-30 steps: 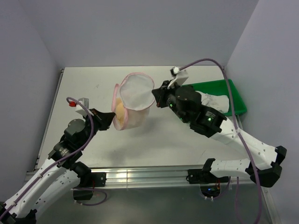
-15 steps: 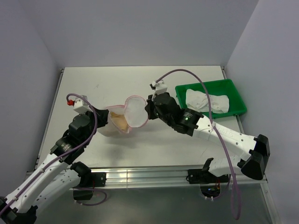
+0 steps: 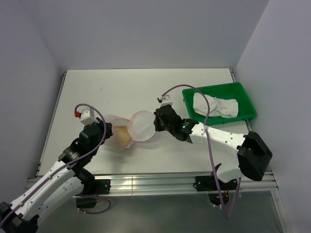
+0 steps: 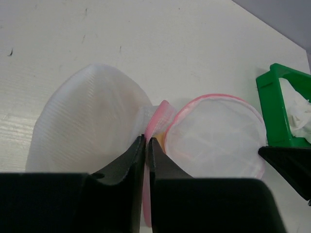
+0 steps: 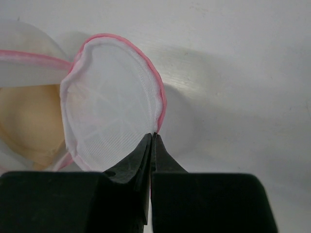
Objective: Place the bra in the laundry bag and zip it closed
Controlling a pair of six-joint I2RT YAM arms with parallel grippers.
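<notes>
The laundry bag [image 3: 142, 127] is held above the white table, spread open like a clamshell, white mesh with a pink zipper band. The tan bra [image 3: 124, 136] sits in its left half and shows in the right wrist view as the bra [image 5: 29, 121]. My left gripper [image 3: 109, 130] pinches the pink band at the bag's left side; in its own view the left gripper [image 4: 146, 139] has the band running between nearly closed jaws. My right gripper [image 3: 156, 125] is shut on the pink rim of the round right half, seen close as the right gripper [image 5: 154, 134] against the laundry bag [image 5: 112, 97].
A green plastic tray [image 3: 245, 99] with a crumpled white cloth [image 3: 214, 106] stands at the back right, and its corner shows as the green tray [image 4: 272, 97]. Purple walls close the table on three sides. A rail runs along the near edge.
Both arms have come down with the bag, and it is still held above the table. The right arm has stretched left and low. The left jaws look a hair wider.
</notes>
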